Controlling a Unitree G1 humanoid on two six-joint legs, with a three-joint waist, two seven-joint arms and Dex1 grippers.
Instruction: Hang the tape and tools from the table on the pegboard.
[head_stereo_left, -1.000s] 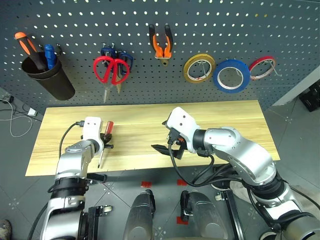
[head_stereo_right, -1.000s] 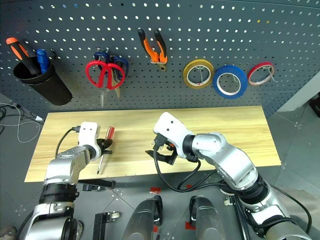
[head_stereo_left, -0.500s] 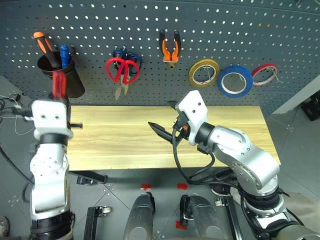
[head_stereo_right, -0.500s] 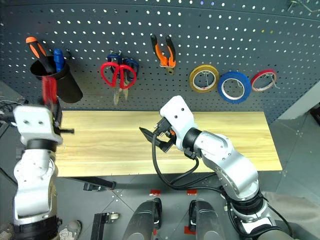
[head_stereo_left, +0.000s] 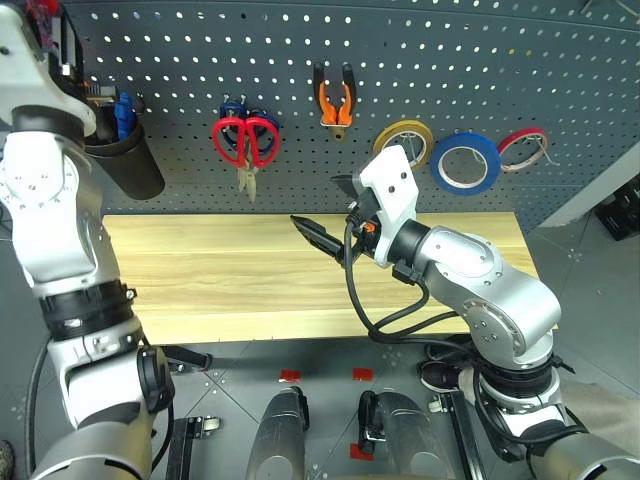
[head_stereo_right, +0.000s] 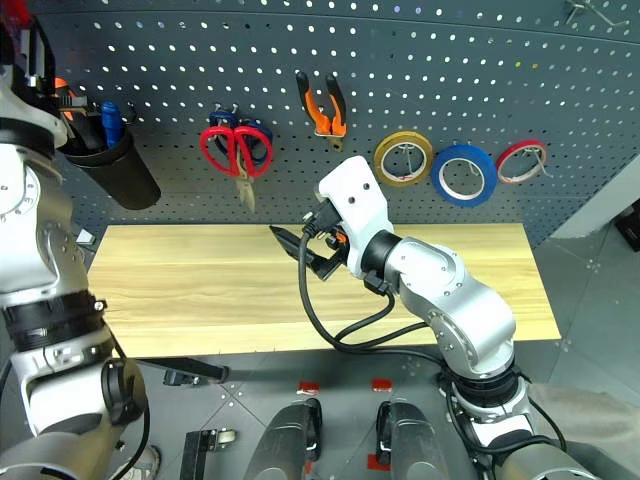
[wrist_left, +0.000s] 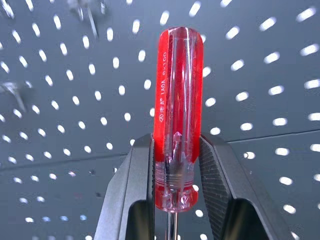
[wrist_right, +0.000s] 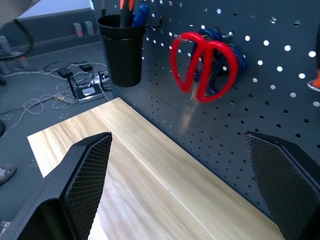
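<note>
Already the blue tape (head_stereo_left: 463, 161), red scissors (head_stereo_left: 245, 139) and pliers (head_stereo_left: 334, 96) hang on the pegboard (head_stereo_left: 560, 80), the table (head_stereo_left: 210, 280) lies bare, and only the red screwdriver (wrist_left: 177, 115), clamped in the left gripper (wrist_left: 177, 175), remains, while the right gripper (wrist_right: 180, 180) gapes empty.

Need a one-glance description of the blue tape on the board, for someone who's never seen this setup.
Start at the dark grey pegboard behind the wooden table. Three tape rings hang in a row on its right side. The blue tape is the middle one, between the yellow ring and the thin red ring, and the widest across.
</note>
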